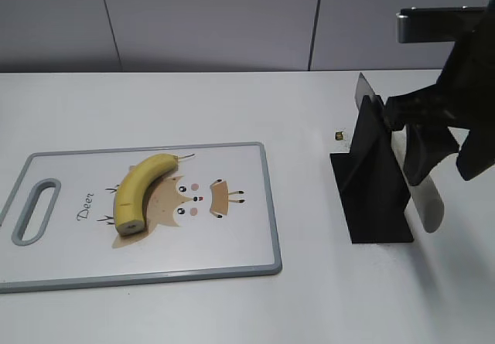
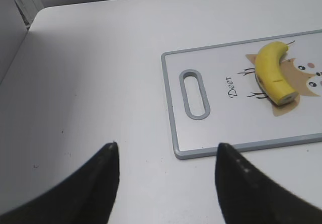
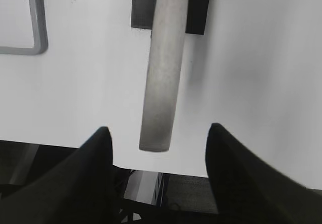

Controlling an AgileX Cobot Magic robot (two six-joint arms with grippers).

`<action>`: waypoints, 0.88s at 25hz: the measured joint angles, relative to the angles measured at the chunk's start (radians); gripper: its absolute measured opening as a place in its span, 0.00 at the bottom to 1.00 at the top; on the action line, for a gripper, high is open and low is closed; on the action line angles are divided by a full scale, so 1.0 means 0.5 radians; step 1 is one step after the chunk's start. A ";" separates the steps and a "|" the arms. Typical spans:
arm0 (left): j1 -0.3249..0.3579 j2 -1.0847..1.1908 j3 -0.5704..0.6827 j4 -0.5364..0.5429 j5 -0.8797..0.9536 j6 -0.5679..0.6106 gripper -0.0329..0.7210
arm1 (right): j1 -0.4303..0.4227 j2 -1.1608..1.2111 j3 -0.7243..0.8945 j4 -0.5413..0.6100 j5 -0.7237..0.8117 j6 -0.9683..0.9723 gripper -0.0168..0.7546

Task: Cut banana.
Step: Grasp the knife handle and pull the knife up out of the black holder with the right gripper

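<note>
The yellow banana (image 1: 139,189) lies on a white cutting board (image 1: 232,243) with a deer picture, its cut end toward the front; it also shows in the left wrist view (image 2: 271,70). A knife with a grey handle (image 1: 427,201) rests in a black stand (image 1: 371,189), blade tip toward the back. My right gripper (image 1: 433,147) is open, with the handle (image 3: 162,73) lying between its spread fingers (image 3: 158,128), not gripped. My left gripper (image 2: 168,146) is open and empty above the bare table, by the handle-slot end of the board (image 2: 221,128). It is out of the exterior view.
A small dark object (image 1: 339,135) lies on the table just left of the stand. The table's front edge (image 3: 166,166) runs under my right fingers. A grey wall stands behind the table. The board's grey rim corner (image 3: 37,43) shows in the right wrist view.
</note>
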 joint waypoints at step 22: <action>0.000 0.000 0.000 -0.002 0.000 0.000 0.82 | 0.000 0.412 -0.016 -0.032 0.002 0.002 0.69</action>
